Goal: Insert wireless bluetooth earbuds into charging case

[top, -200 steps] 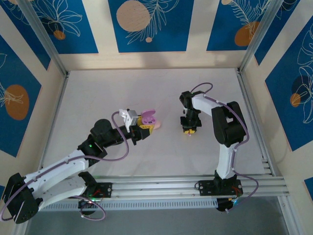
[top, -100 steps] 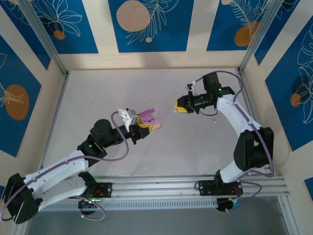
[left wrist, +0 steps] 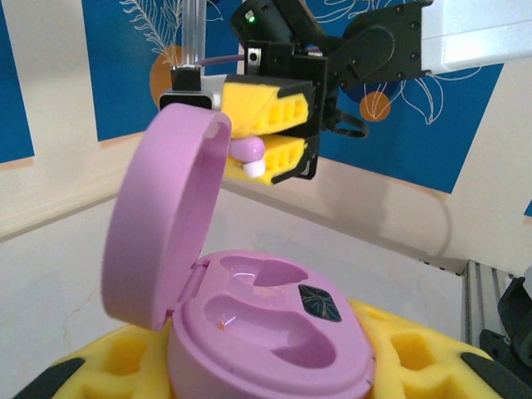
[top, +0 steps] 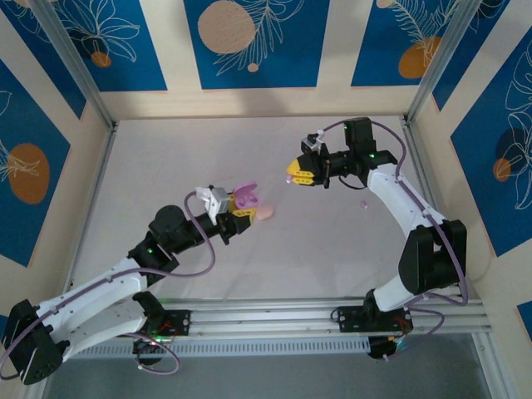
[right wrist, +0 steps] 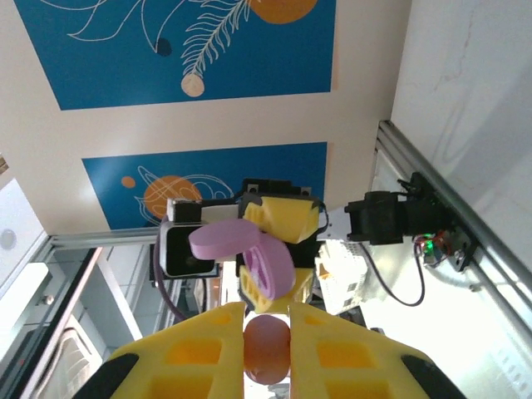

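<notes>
My left gripper (top: 239,205) is shut on an open purple charging case (left wrist: 270,328), lid (left wrist: 162,224) up at the left. Both of its moulded sockets are empty. My right gripper (top: 296,173) hangs above the table, to the right of the case and apart from it. It is shut on a small pink earbud (right wrist: 266,353), pinched between the yellow pads (right wrist: 332,349). In the left wrist view that earbud (left wrist: 249,153) shows with a white tip, just beyond the lid's edge. The right wrist view has the case (right wrist: 268,259) straight ahead of the fingers. Another tiny pink earbud (top: 363,204) lies on the table at the right.
A peach rounded pebble-like object (top: 264,214) lies on the white table (top: 166,166) just right of the left gripper. Aluminium frame posts and blue patterned walls close in the back and sides. A rail (top: 274,316) runs along the near edge.
The right arm lifted off the table, swung to the back right, then carried the earbud left towards the case. The left gripper shifted slightly left with the case.
</notes>
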